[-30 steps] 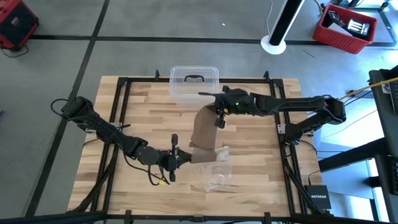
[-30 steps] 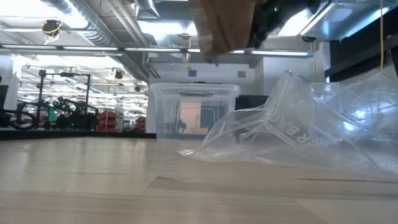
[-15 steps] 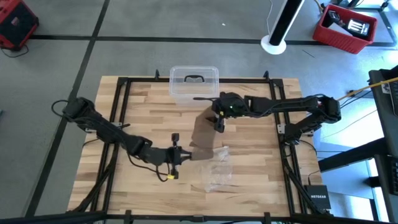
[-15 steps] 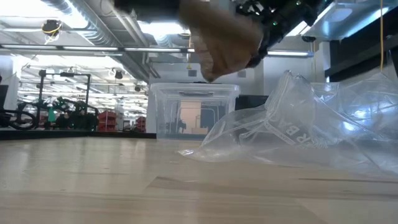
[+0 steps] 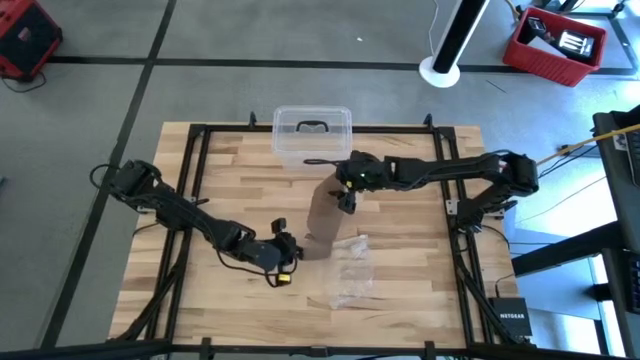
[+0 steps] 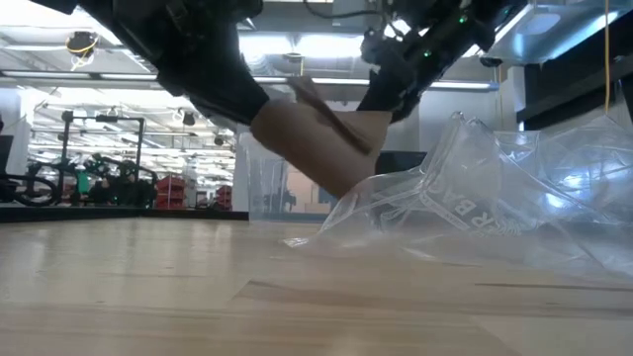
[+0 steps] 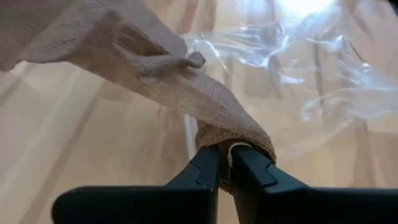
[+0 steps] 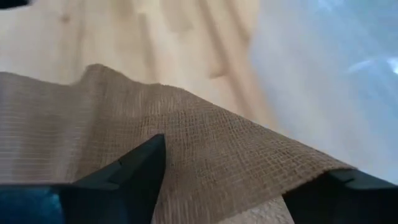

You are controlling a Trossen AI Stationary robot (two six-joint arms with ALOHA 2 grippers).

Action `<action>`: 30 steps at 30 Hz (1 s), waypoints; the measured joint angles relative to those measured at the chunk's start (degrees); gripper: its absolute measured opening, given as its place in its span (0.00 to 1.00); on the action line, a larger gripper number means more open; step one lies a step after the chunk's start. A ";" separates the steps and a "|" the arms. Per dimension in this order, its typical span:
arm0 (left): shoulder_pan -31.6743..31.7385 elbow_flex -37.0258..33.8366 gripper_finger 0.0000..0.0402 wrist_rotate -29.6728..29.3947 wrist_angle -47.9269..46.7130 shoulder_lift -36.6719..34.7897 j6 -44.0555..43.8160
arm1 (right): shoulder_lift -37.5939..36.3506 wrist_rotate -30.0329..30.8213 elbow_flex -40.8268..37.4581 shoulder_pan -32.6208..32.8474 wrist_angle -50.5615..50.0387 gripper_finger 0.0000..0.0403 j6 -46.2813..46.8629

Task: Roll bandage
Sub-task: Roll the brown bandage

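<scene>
The bandage (image 5: 320, 215) is a dull brown strip running from mid-table toward the near edge, held off the wood (image 6: 316, 148). My left gripper (image 5: 296, 249) is shut on its near end (image 7: 225, 163). My right gripper (image 5: 345, 200) stands open at the strip's far end. In the right wrist view the cloth (image 8: 155, 124) spans the gap between its two spread fingers (image 8: 242, 162). My left gripper pinches the bandage's near end (image 7: 236, 135) between its two shut fingers, and the cloth bunches over their tips. The fingers slant down from the table's left. The strip sags from them, then turns up toward the right gripper, clear of the table. My right gripper: I cannot tell whether its open fingers (image 8: 134, 165) touch the far end.
A crinkled clear plastic bag (image 5: 350, 275) lies just right of the left gripper, near the front (image 6: 475, 208). A clear plastic box (image 5: 312, 135) with a dark handle stands at the far edge. Bare wood lies to the left and right.
My right gripper has opened and let go of the bandage's far end while sinking a little. My left gripper has sunk and rolled about its own line, still shut on the near end. The bandage has come down closer to the table.
</scene>
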 joint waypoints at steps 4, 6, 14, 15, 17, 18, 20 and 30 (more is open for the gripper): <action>-0.42 0.02 0.04 1.14 0.54 0.00 -1.08 | 2.14 -8.93 0.04 -0.42 -0.02 0.74 7.68; -0.48 0.02 0.04 1.33 1.21 0.00 -1.05 | 2.17 -12.05 1.47 -0.59 -2.64 0.76 11.13; -0.16 0.00 0.04 1.60 0.90 0.00 -1.91 | -0.29 -8.63 7.96 -0.71 -9.32 0.78 8.78; -0.16 0.00 0.04 1.60 0.91 0.00 -1.95 | -0.22 -8.24 7.93 -0.80 -9.56 0.78 8.30; -0.34 0.00 0.04 1.48 0.93 -0.02 -2.72 | -0.42 -8.74 8.10 -1.23 -12.35 0.78 7.10; -0.39 0.00 0.04 1.45 0.97 -0.02 -3.05 | -0.62 -8.89 8.75 -1.60 -14.91 0.78 6.70; -0.63 0.00 0.04 1.51 1.66 -0.02 -3.47 | -1.45 -9.01 10.46 -1.55 -18.30 0.78 5.64; -1.47 5.28 0.03 -1.83 4.30 -9.00 13.26 | -14.03 -13.11 10.07 0.73 -27.16 0.78 -2.88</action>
